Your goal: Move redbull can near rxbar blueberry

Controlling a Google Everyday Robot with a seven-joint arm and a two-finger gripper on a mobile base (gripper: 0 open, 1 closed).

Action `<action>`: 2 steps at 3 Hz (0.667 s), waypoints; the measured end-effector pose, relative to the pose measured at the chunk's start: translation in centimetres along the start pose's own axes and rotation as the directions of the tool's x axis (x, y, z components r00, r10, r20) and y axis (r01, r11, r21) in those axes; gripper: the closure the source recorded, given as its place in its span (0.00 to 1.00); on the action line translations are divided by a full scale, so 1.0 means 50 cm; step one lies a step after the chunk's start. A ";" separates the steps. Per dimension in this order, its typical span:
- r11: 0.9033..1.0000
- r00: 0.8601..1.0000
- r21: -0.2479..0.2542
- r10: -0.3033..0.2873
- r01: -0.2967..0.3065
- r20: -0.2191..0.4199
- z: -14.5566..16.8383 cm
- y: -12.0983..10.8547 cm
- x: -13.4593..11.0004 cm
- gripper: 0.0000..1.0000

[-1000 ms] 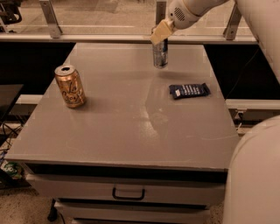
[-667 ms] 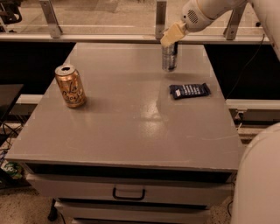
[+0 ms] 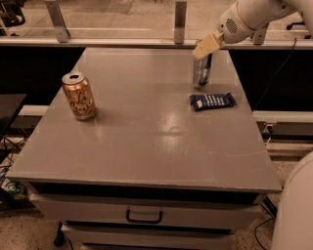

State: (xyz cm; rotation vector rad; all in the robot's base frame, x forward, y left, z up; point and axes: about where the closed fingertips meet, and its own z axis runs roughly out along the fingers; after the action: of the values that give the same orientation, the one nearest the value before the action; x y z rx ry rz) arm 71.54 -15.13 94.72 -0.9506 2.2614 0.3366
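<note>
The gripper [image 3: 205,52] is over the far right part of the table [image 3: 146,132], close to the far edge and in from the far right corner. It hangs from the white arm [image 3: 250,14], which reaches in from the upper right. The gripper is drawn in narrow on the top of the redbull can [image 3: 200,76]. A pale pad lies across the near side of the can's top and hides the lid, and a dark part runs down the can's right side. The can sits directly under the gripper, upright or very nearly so, with its silver and blue body showing below the pad. Whether its base rests on the table or hangs just off it cannot be told. The rxbar blueberry [image 3: 212,101] lies flat just beside the can, on the side toward the near edge and slightly toward the right edge. Its long side runs roughly along the far edge, and a narrow strip of bare table separates it from the can's base. A gold can [image 3: 78,96] stands upright near the left edge, about midway between the far and near edges, well apart from the gripper and both task items. Below the near edge, a drawer front carries a handle [image 3: 144,215].
</note>
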 end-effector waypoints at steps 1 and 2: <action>1.000 1.000 -0.001 0.029 -0.029 -0.004 -0.007 -0.003 0.039 0.75; 0.999 0.999 -0.005 0.044 -0.044 -0.004 -0.006 -0.002 0.062 0.46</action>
State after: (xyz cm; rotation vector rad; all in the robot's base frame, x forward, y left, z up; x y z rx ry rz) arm 69.85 -17.03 92.93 -0.9057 2.2888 0.3599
